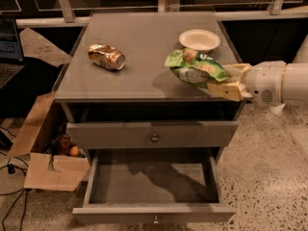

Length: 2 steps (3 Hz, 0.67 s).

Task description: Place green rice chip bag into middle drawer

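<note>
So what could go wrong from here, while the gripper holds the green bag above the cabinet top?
1. The gripper grips the green rice chip bag at one end only; the glossy bag might slip and drop outside the drawer.
2. The open middle drawer sits low, under a closed drawer front; the loose bag may catch on the way down.
3. The white bowl is close behind the bag; a swing might nudge it.
</note>
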Motion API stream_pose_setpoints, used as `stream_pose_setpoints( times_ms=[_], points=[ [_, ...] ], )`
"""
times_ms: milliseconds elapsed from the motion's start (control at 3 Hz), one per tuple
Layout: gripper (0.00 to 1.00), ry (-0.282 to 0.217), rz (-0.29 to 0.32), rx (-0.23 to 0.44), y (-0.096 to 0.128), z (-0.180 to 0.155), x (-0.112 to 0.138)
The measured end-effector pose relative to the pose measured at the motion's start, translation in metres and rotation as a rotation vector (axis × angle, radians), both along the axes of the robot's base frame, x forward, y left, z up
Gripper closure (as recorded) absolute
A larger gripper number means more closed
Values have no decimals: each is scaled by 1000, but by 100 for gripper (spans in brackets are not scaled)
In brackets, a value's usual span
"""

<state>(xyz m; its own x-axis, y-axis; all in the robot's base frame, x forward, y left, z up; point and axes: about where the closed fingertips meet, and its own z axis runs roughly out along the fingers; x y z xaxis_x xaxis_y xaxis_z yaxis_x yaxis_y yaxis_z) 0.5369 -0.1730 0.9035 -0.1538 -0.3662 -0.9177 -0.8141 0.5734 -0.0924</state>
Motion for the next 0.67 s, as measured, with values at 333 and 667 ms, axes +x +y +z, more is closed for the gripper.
stream_pose_setpoints(
  times_ms=[333, 667],
  points=[
    [100, 0, 0, 0, 0, 0, 0],
    [100, -8, 19, 0, 8, 2, -12]
  ],
)
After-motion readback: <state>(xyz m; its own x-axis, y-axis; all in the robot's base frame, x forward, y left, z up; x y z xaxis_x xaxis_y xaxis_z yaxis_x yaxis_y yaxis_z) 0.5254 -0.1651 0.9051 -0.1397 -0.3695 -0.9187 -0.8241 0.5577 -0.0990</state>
